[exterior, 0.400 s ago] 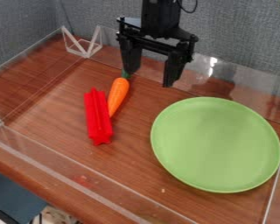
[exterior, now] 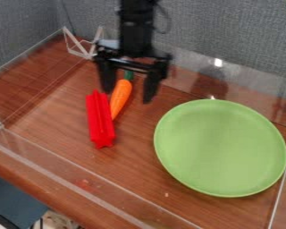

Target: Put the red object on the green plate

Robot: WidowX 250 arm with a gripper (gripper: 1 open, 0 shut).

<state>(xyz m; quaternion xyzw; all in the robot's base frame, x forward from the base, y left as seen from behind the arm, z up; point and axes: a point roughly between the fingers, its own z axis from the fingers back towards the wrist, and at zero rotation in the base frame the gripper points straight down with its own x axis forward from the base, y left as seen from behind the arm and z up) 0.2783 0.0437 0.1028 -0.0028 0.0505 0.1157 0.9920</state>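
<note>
Red bar (exterior: 100, 120) at 7 o'clock of wide-open gripper (exterior: 133, 79), long axis roughly 12-to-6, jaws blurred, bar probably slightly nearer camera.

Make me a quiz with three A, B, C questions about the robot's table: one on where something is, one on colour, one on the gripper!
1. Which thing lies between the red bar and the plate?
A) a spoon
B) the carrot
C) a cup

2. What colour is the big round plate?
A) blue
B) white
C) green

3. How is the gripper?
A) open, holding nothing
B) shut on the carrot
C) shut on the plate

Right letters:
1: B, the carrot lies just beside the red bar, on the side toward the plate.
2: C, the whole plate looks light green.
3: A, the gripper is blurred, but its two fingers stand wide apart, and the red bar lies on the table.
</note>
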